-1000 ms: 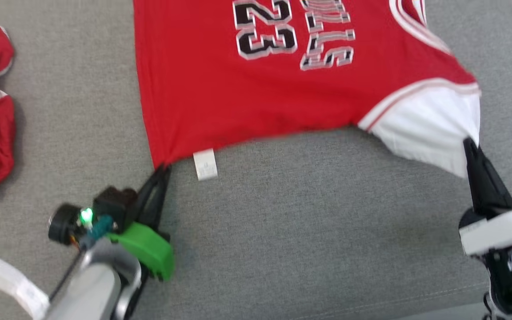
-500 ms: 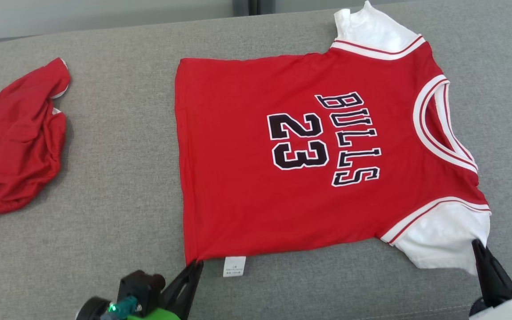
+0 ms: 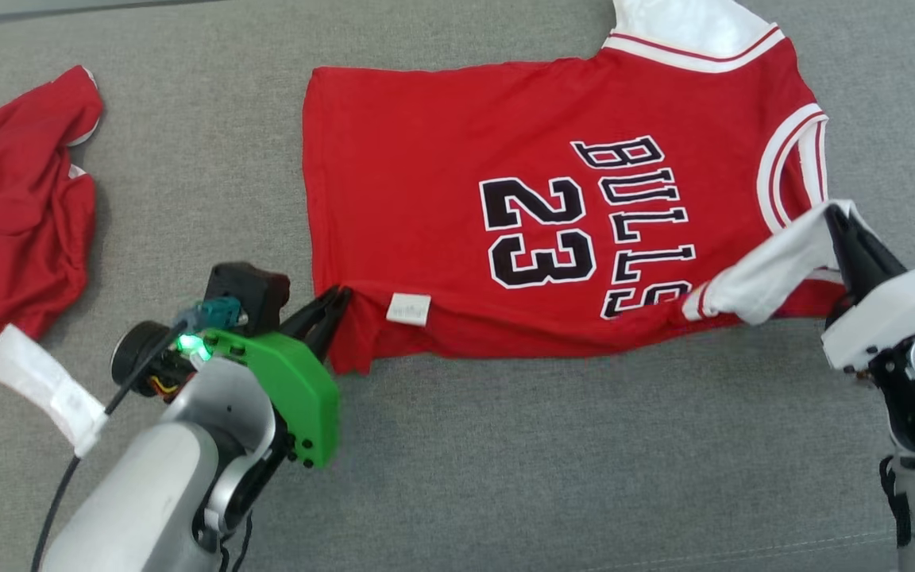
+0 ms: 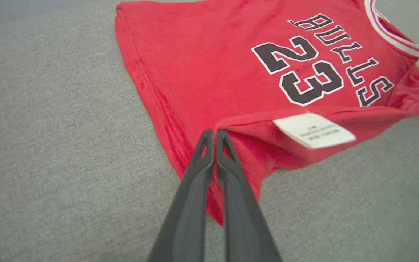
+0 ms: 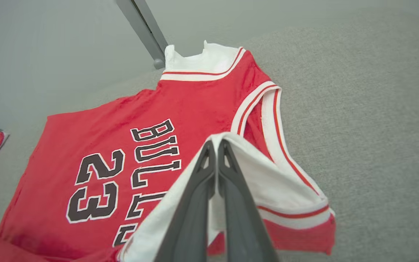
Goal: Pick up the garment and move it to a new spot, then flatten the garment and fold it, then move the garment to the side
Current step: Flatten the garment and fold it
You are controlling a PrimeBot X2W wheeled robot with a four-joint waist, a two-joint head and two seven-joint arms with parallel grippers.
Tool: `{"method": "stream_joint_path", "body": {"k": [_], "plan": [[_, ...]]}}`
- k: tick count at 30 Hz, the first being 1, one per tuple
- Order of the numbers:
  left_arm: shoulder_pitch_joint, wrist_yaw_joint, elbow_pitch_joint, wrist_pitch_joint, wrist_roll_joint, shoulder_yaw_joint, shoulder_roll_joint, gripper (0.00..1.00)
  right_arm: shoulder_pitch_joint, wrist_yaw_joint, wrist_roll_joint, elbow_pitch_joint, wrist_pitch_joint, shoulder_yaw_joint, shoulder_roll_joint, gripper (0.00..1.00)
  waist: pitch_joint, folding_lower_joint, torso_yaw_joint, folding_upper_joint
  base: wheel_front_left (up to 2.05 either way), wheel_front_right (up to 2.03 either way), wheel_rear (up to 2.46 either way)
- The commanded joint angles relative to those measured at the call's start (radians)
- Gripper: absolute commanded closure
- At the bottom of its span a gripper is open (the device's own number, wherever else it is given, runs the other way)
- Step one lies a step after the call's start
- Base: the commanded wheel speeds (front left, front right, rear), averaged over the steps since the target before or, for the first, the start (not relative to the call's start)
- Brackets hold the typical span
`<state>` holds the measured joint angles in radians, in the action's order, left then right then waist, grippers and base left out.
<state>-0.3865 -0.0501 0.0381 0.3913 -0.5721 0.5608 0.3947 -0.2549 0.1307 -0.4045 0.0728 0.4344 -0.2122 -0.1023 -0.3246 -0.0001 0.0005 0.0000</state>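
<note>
A grey upholstered surface (image 3: 505, 477) is carrying the whole scene, w/ a red "BULLS 23" jersey (image 3: 442, 159) lying spread across its far half. The print is facing up and the neck opening is pointing toward the robot's R. The jersey's near edge is being held up and turned back over the print. The red hem corner at its L end and the white sleeve (image 3: 767, 270) at its R end are both standing clear of the surface. A soft fold is running between them and covering the bottom of the lettering's last letter. A second red garment (image 3: 21, 214), crumpled, is sitting well apart from the jersey, off its hem side. The L gripper (image 3: 337, 297), on a grey arm w/ a green housing (image 3: 291, 389), is pinching the jersey's near hem corner, fingers pressed together w/ cloth between them. The R gripper (image 3: 832, 213) is clamping the edge of the white sleeve, fingers likewise closed tight on it, holding it raised over the jersey's armhole trim. A white care label (image 3: 408, 309) is showing on the turned-over hem, just beside the L gripper's tips, its print too small to read.
</note>
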Motion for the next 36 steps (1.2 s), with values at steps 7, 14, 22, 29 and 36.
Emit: {"method": "stream_joint_path", "body": {"k": [7, 14, 22, 29, 36], "plan": [[-0.127, 0.036, -0.131, 0.047, 0.008, 0.018, -0.012, 1.00, -0.156, 0.000, 0.064, -0.122, 0.049, 0.029, -0.029, 1.00, -0.054, 0.0001, -0.001, 0.0000, 0.00, 0.00, 0.00], [-0.114, 0.033, -0.162, 0.028, -0.016, 0.006, -0.018, 0.00, -0.174, 0.000, 0.078, -0.158, 0.007, 0.050, -0.041, 0.00, -0.042, 0.0001, -0.008, 0.0000, 0.00, 0.00, 0.00], [0.103, -0.057, 0.034, -0.023, -0.082, -0.054, 0.010, 0.00, 0.022, 0.000, 0.106, -0.017, 0.022, 0.051, -0.141, 0.00, -0.003, 0.0001, -0.023, 0.0000, 0.00, 0.00, 0.00], [0.173, -0.092, 0.064, -0.038, -0.096, -0.044, -0.020, 0.00, 0.121, 0.000, 0.151, 0.019, 0.083, 0.032, -0.190, 0.00, -0.050, 0.0001, -0.022, 0.0000, 0.00, 0.00, 0.00], [0.133, -0.084, 0.005, -0.052, -0.096, -0.042, -0.035, 0.00, 0.074, 0.000, 0.169, -0.048, 0.111, 0.056, -0.185, 0.00, -0.076, 0.0001, -0.018, 0.0000, 0.00, 0.00, 0.00]]}}
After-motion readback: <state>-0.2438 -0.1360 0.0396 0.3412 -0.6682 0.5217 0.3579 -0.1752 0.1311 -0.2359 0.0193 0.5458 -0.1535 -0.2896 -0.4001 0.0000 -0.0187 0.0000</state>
